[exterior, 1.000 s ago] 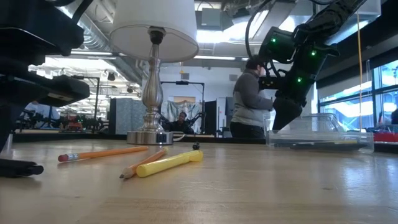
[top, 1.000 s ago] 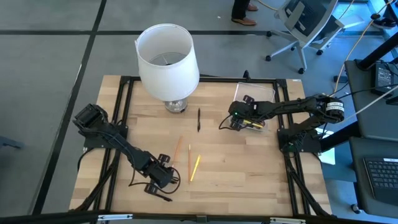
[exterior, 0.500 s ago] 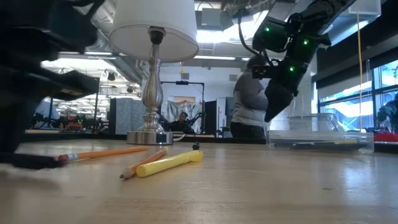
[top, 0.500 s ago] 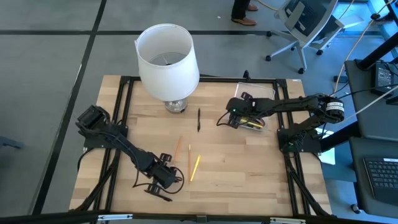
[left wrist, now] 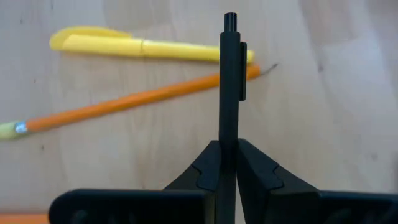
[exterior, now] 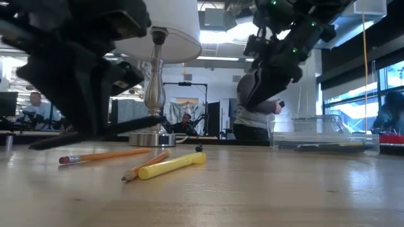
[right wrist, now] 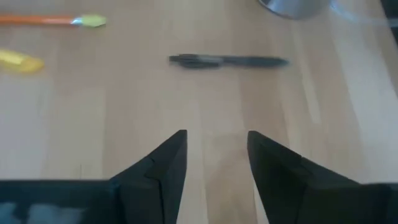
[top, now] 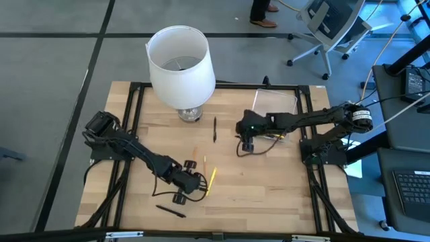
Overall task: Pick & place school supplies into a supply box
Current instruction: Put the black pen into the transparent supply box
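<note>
From above, I see my left gripper (top: 190,183) near the front of the table, just left of the yellow pen (top: 211,180), carrying a black pen (top: 176,196) clear of the wood. My right gripper (top: 244,143) hangs left of the supply box (top: 275,102), which sits at the far right of the table (top: 269,181). Another black pen (top: 215,129) lies by the lamp (top: 181,64), and one more (top: 168,211) at the near edge.

At table height, the orange pencil (exterior: 104,154), a second pencil (exterior: 146,166) and the yellow pen lie together in the middle; the clear box stands on the right with supplies already inside, so I judge the task partly done.

My left wrist camera shows the fingers (left wrist: 208,167) clamped on the black pen's barrel, gripped low so it stands out straight ahead, ready to carry.

My right wrist camera shows its fingers (right wrist: 165,162) apart and empty, aimed at the black pen by the lamp base.
</note>
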